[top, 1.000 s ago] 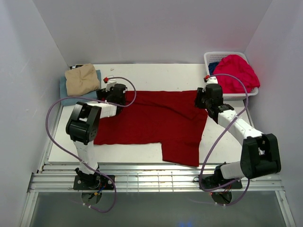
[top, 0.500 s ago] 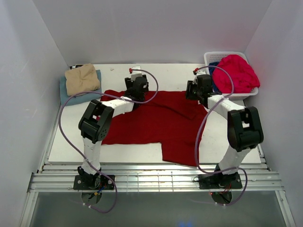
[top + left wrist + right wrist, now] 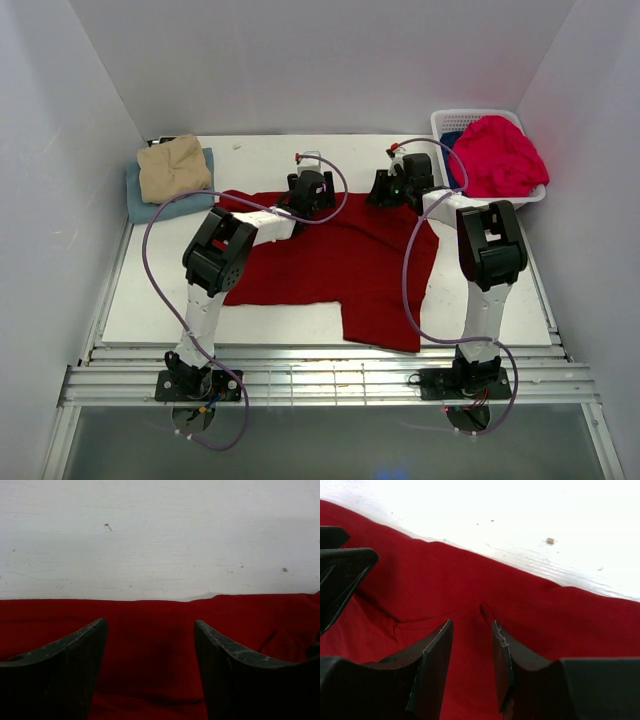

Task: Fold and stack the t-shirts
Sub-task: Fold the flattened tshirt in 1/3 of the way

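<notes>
Free to pass along the bare far strip of the surface, beyond the dark red t-shirt. Crowded at the shirt's far hem by the left pincer and right pincer, near each other. Blocked far left by the tan t-shirt, far right by the white basket.

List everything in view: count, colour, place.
dark red t-shirt: one, dark red, spread mid-table
tan t-shirt: one, tan, folded, far left, top of the stack
light blue t-shirt: one, light blue, under it
pinkish-red t-shirt: one, heaped in basket
deep blue t-shirt: one, mostly hidden in basket
basket: one, white, far right
table: one, white
left gripper: black, jaws apart over the red shirt's far edge
right gripper: black, the same
</notes>
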Motion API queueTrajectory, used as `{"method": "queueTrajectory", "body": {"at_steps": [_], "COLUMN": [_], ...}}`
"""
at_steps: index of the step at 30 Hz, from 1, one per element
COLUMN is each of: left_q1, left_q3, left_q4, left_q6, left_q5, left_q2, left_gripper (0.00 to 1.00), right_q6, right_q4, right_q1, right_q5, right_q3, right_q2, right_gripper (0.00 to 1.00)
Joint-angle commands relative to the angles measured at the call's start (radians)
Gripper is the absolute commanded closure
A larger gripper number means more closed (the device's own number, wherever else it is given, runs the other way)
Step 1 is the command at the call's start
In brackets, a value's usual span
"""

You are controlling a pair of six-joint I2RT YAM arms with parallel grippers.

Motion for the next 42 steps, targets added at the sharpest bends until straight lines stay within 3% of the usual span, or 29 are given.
{"method": "queueTrajectory", "body": {"at_steps": [1, 11, 21, 31, 42], "left_q1": [-0.006, -0.006, -0.006, -0.006, -0.006], "left_q3": [0.018, -0.008, -0.019, -0.031, -0.040], "left_q4": [0.014, 0.006, -0.042, -0.060, -0.077], "left_q6": [-0.014, -0.019, -0.039, -0.051, -0.051], "left_q5": [0.016, 0.012, -0.016, -0.042, -0.054], "left_q2": [-0.016, -0.019, -0.010, -0.021, -0.048], "left_gripper": [0.20, 0.20, 0.20, 0.20, 0.20], "right_q6": [0.019, 0.033, 0.013, -0.004, -0.025], "right_q4": [0.052, 0.064, 0.049, 0.050, -0.022], "right_q1": [0.002, 0.003, 0.009, 0.032, 0.106], "right_q5": [-0.079, -0.108, -0.094, -0.083, -0.013], "right_q3": [0.030, 0.032, 0.032, -0.020, -0.197], "right_q2": [0.029, 0.080, 0.093, -0.005, -0.239], "right_gripper": [0.57, 0.62, 0.92, 0.92, 0.92]}}
